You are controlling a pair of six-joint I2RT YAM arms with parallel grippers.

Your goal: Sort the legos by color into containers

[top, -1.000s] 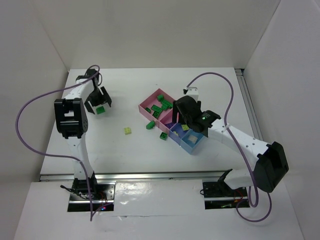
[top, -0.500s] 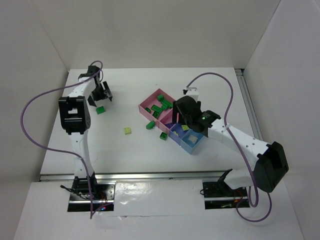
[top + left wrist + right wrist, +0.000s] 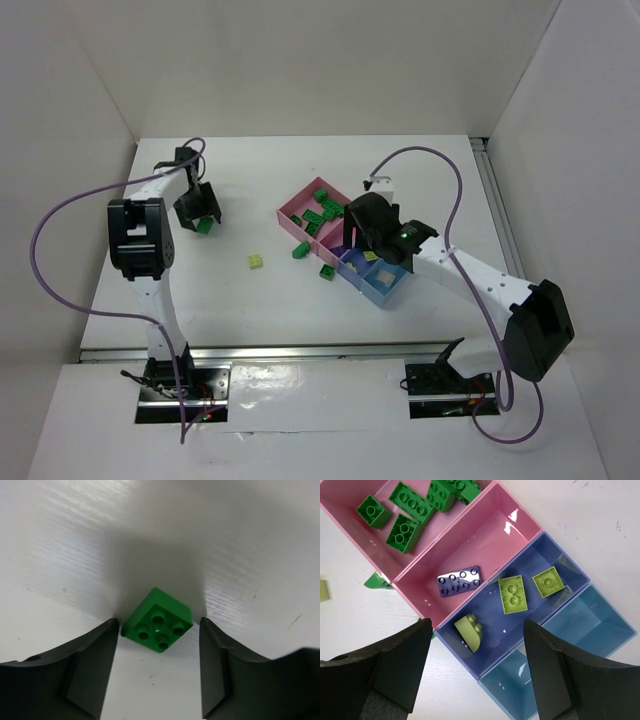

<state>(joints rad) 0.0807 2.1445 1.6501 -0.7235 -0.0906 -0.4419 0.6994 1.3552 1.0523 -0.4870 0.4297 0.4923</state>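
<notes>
**Top view.** The left gripper (image 3: 203,221) is reaching down over a lone dark green brick (image 3: 205,227) at the far left of the table (image 3: 430,170). That spot is well apart from the containers (image 3: 298,206), which are sitting right of centre. The right gripper (image 3: 354,238) is hovering over the middle of that row. Three more pieces are lying loose near the row's left side: a pale loose brick (image 3: 256,261), a first loose green brick (image 3: 299,251) and a second loose green brick (image 3: 327,272).

**Left wrist view.** The jaws are standing partly spread either side of the lone dark green brick, which is lying studs up on the table. The left finger (image 3: 95,650) is touching one corner. The other finger is sitting just beside the opposite corner.

**Right wrist view.** The jaws are standing wide and carrying nothing.
- The far pink bin (image 3: 342,497) is holding several dark green bricks.
- The second pink bin (image 3: 490,540) is holding one dark purple brick (image 3: 460,580).
- The periwinkle bin (image 3: 540,560) is holding three pale yellow-green bricks.
- The light blue bin (image 3: 585,625) is showing no brick in its visible part.

Judged from this, sorting is running past halfway, with at least four bricks remaining outside.
</notes>
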